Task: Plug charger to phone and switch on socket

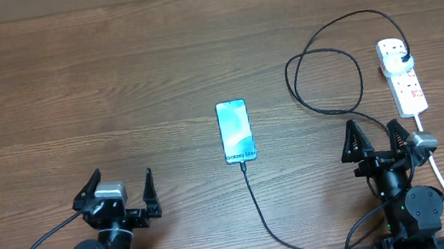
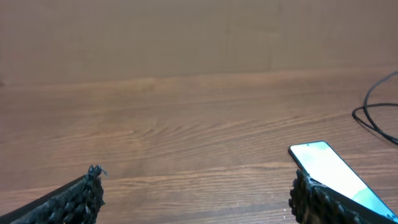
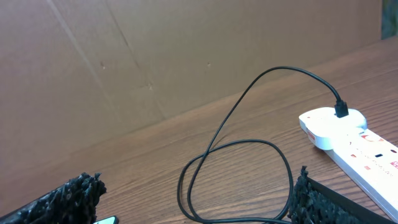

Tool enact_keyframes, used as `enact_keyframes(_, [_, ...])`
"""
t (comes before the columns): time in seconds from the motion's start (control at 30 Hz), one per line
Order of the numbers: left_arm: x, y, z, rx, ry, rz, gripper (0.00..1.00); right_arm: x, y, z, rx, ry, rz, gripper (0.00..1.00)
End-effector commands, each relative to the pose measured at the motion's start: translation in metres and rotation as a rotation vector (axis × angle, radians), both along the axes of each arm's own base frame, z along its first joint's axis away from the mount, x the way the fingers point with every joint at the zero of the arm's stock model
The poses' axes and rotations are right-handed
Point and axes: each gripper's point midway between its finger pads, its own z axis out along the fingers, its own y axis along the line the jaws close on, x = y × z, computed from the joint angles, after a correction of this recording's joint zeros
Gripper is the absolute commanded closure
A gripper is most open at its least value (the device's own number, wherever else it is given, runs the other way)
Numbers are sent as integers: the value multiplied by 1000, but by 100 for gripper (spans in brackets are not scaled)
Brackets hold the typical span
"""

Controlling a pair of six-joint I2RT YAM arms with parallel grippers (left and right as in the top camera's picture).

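While both pairs of jaws stand wide open and empty, the phone (image 1: 235,131) lies face up on the table (image 1: 69,76) between the left gripper (image 1: 121,174) and right gripper (image 1: 371,125), touching neither; the charger (image 1: 253,198) meets its near end, and the socket (image 1: 402,75) lies just beyond the right jaws, slightly outward

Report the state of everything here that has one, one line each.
left gripper: open, empty.
right gripper: open, empty.
phone: lying flat, screen up, showing a cyan Galaxy display.
socket: far outlet occupied; switch position too small to tell.
charger: plug head in the socket; tip at the phone's bottom edge, seating unclear.
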Motion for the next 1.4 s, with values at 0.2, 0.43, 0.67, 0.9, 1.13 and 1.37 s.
enact_keyframes(0.2, [15, -5, -20, 27, -75, -39, 0, 0, 0, -2, -11, -6, -2, 0])
enact_keyframes(0.43, [17, -6, -14, 30, -122, -42, 0, 0, 0, -2, -11, -6, -2, 0])
enact_keyframes(0.67, [17, -6, -12, 35, -143, -46, 0, 0, 0, -2, -11, -6, -2, 0])
enact_keyframes(0.9, [17, -7, -18, 36, -116, -54, 0, 0, 0, -2, -11, -6, -2, 0])
enact_keyframes(1.13, [16, -11, -18, 33, -116, -73, 0, 0, 0, -2, -11, -6, -2, 0])
enact_keyframes(1.37, [16, -14, -18, 31, -117, -92, 0, 0, 0, -2, -11, -6, -2, 0])
